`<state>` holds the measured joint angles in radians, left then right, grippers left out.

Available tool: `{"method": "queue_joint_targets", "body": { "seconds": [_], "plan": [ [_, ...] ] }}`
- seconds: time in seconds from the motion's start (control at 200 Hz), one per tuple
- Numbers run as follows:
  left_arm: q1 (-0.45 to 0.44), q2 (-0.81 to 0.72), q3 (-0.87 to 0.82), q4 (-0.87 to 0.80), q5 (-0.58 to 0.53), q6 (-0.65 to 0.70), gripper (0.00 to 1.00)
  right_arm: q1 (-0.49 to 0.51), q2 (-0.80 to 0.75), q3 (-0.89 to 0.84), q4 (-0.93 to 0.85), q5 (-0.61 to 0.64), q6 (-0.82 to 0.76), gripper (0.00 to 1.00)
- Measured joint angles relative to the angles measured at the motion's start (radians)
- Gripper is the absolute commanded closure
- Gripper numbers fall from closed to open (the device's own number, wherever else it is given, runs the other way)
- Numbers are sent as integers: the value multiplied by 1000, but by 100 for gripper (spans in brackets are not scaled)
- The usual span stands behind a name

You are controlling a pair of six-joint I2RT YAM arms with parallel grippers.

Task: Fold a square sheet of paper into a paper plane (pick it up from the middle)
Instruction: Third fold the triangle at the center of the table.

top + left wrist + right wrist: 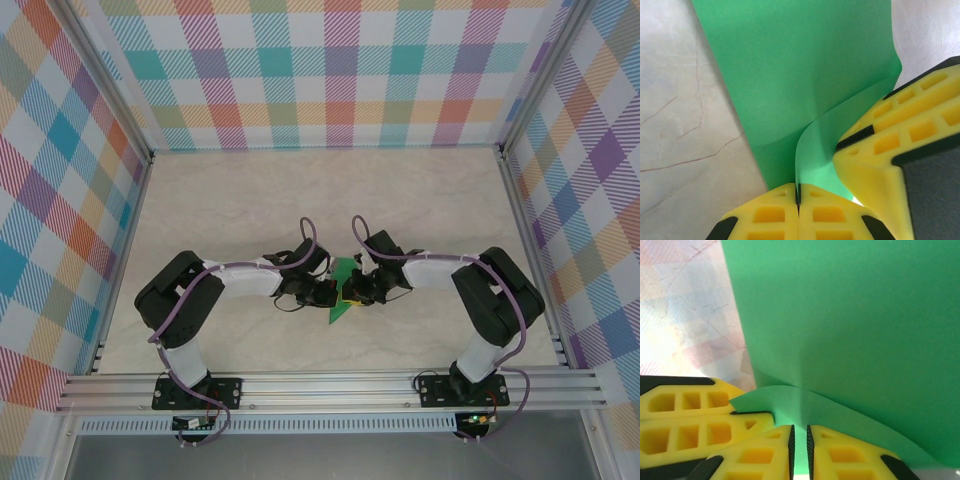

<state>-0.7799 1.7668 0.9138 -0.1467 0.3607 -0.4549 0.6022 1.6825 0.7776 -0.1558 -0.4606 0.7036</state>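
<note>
The square sheet of paper (345, 270) is bright green, creased and bent, and it lies between both grippers on the middle of the table. My left gripper (325, 295) is shut on a curled edge of the paper (800, 75), its yellow jaws (798, 197) pressed together on it. My right gripper (358, 290) faces it from the right. Its jaws (799, 440) stand a narrow slit apart with a fold of the paper (850, 315) between the pads. The right gripper's fingers (890, 145) show close beside the left jaws. The left gripper's fingers (685, 425) show at the lower left.
The marble-patterned tabletop (250, 200) stretches out behind and beside the arms. Checked walls (330, 70) close in the back and both sides. An aluminium rail (330, 385) runs along the near edge, where both arm bases are bolted.
</note>
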Motion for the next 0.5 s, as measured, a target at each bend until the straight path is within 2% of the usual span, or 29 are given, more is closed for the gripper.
{"method": "queue_joint_targets", "body": {
  "seconds": [0.185,0.5],
  "plan": [
    [0,0,0,0,0,3,100,-18,-39,0,-1,7,-4,83],
    [0,-1,-1,-1,-3,3,100,-40,5,-34,48,-1,-7,84]
  ]
}}
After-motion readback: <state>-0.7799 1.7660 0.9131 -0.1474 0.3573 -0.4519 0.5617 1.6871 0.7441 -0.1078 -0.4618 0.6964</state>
